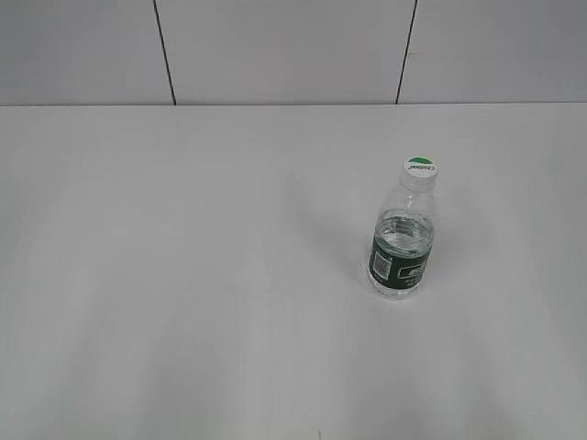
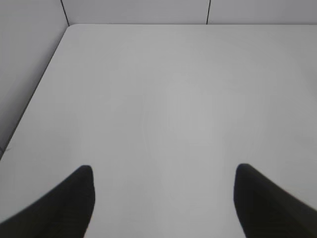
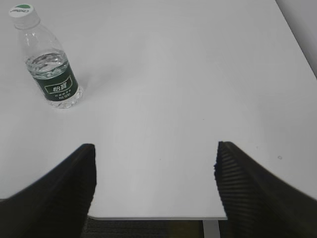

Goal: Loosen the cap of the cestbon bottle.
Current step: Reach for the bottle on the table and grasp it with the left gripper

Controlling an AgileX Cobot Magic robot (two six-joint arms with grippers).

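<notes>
**Both grippers wide and empty, bottle waiting untouched**

We start at our right gripper [image 3: 154, 178]: its two ribbed dark fingers [image 3: 247, 188] are spread far apart with nothing between them, hanging back near the table's near edge. We judge this as a ready posture, jaws parted wide enough to close around the body or the cap once we come in. Our left gripper [image 2: 163, 198] is likewise splayed and holds nothing; in its own view we see only bare table [image 2: 173, 99] ahead and no bottle at all.

Moving outward, the cestbon bottle [image 3: 52, 74] stands upright, well apart from both grippers, ahead and to the left of the right gripper. In the exterior view the cestbon bottle [image 1: 402, 247] sits right of the table's middle, with water filling its lower part and the dark green label band around it. The cap [image 1: 421, 167] is on the neck, its green-and-white top facing up; we cannot tell from here how tightly it is seated.

Around the bottle we see nothing else: the white table runs back to the panelled wall [image 1: 275, 46]. No object blocks an approach from either side. We judge that one gripper should steady the body while the other turns the cap, since an upright, partly filled bottle may spin or tip if only twisted.
</notes>
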